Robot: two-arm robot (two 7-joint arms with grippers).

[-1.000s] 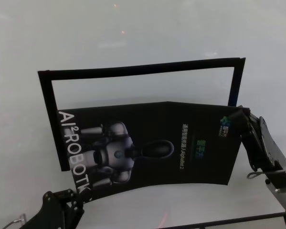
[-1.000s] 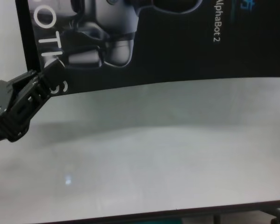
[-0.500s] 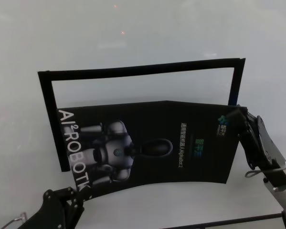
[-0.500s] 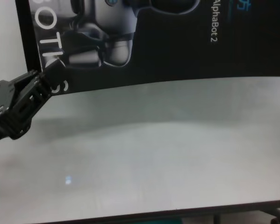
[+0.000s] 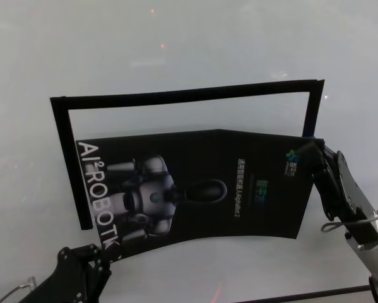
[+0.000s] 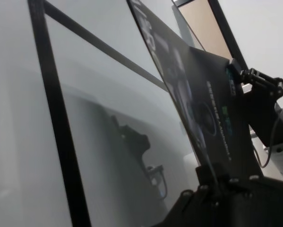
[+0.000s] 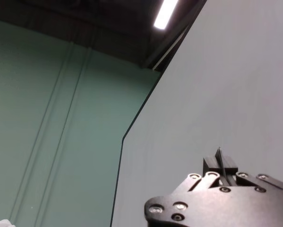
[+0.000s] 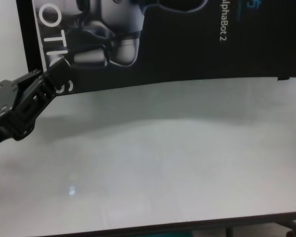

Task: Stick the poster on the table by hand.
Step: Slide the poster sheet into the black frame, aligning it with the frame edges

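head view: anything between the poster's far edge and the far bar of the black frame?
Only bare table. In the head view nothing lies between the poster and the frame's far bar.

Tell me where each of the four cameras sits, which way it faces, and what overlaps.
Head: high, looking down at the poster, table, both grippers.
Chest: low, facing the poster's lower edge and the left gripper.
Left wrist: at the left gripper, looking along the poster toward the right gripper.
Right wrist: looks up along the sheet's edge past its own gripper to the ceiling.
Shared: head and chest both show the left gripper pinching the poster.
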